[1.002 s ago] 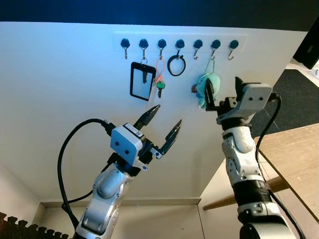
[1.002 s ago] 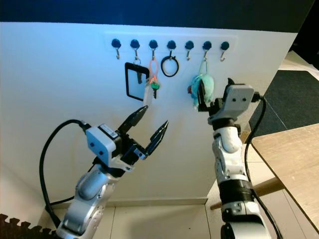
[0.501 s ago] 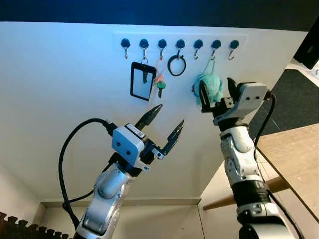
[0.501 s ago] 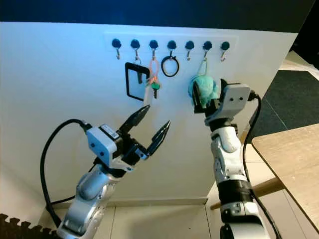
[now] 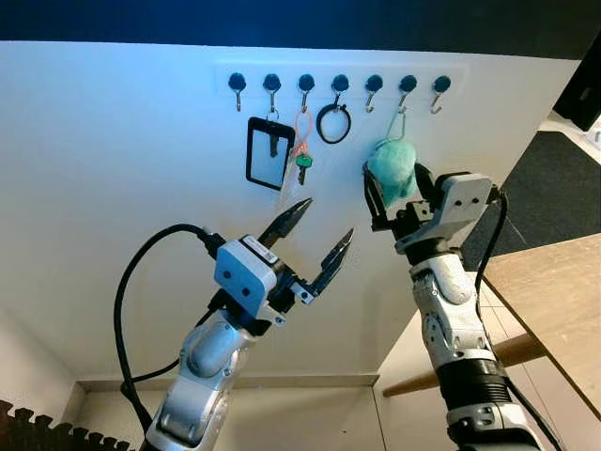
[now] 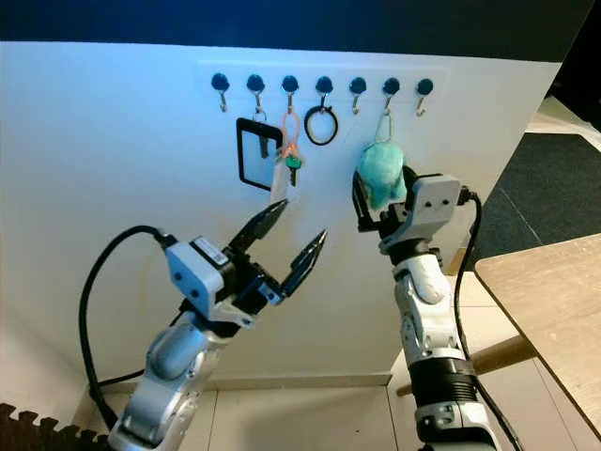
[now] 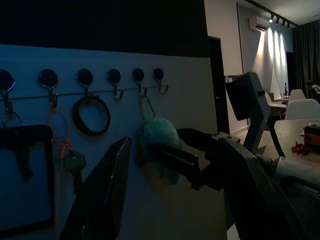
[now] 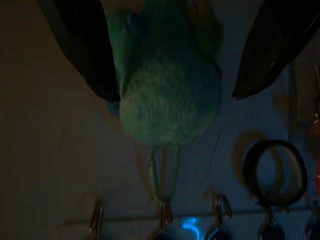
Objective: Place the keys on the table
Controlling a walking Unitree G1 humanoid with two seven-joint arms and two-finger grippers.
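- A white wall panel [image 5: 113,141] fills the frame; a row of dark hooks [image 5: 340,84] runs across its upper centre, and the corner of a wooden table [image 5: 554,291] enters at the right edge.
- Hanging from the hooks: a black card holder [image 5: 265,153], an orange loop with a green key [image 5: 301,162], a black ring [image 5: 332,123], and a teal plush keyring [image 5: 392,167] on a pale clip, upper centre-right.
- The right gripper [image 5: 394,193] sits at the plush, fingers spread to either side of it and not yet closed; the right wrist view shows the plush between both fingers.
- The left gripper [image 5: 315,235] hovers lower centre, well below the hooks, fingers spread and holding nothing.
- Judgement: the step in hand is grasping the plush keyring. The fingers should close squarely on the soft body, then lift upward so the clip clears its hook before pulling away.
- Risk: pulling straight out may snag the clip or disturb the neighbouring ring.
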